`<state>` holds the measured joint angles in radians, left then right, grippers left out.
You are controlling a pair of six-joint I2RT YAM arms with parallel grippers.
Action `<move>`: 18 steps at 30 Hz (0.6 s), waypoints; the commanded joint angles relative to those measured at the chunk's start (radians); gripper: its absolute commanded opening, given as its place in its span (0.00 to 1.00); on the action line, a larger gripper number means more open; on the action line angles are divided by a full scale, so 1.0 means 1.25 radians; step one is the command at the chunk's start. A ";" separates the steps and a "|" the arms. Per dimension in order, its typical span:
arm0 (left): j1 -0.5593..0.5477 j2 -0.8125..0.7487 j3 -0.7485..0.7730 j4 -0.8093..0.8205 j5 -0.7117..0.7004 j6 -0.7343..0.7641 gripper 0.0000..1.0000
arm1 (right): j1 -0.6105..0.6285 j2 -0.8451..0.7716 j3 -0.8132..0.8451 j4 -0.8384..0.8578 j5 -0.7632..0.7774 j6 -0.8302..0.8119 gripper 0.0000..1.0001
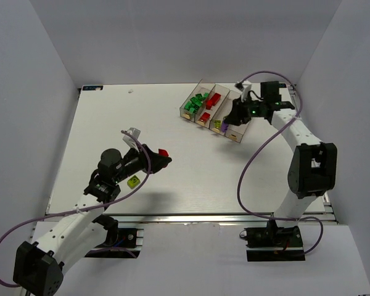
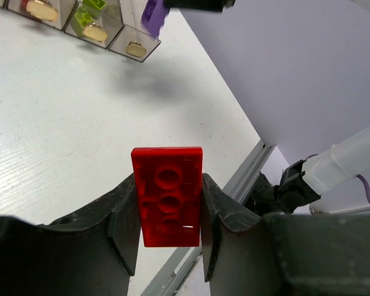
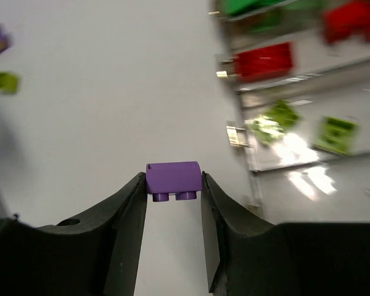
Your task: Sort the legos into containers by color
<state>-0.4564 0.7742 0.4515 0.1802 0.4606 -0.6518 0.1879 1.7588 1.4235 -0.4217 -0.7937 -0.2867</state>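
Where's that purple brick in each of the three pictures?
Top external: purple brick upper right, at the bins' near end.
Left wrist: brick at top edge, above the bins.
Right wrist: brick centre, in the right gripper; bins on the right.
Shared landmark: the bins.

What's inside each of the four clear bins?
Green legos in the leftmost bin, red legos in the next, yellow-green legos in the third. The fourth bin is mostly covered by the right gripper holding a purple lego, so its contents are hidden.
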 commanded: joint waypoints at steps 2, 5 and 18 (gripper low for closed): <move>0.002 0.027 0.029 0.013 -0.011 -0.014 0.23 | -0.048 -0.063 -0.024 0.151 0.249 0.051 0.00; 0.002 0.060 0.042 0.029 -0.009 -0.012 0.23 | -0.068 -0.046 -0.021 0.183 0.286 0.044 0.00; 0.002 0.178 0.100 0.097 0.005 -0.037 0.22 | -0.085 0.053 0.027 0.183 0.392 0.001 0.01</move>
<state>-0.4561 0.9745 0.5304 0.2413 0.4572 -0.6807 0.0887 1.8118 1.4151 -0.2077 -0.3378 -0.2565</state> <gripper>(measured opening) 0.469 0.423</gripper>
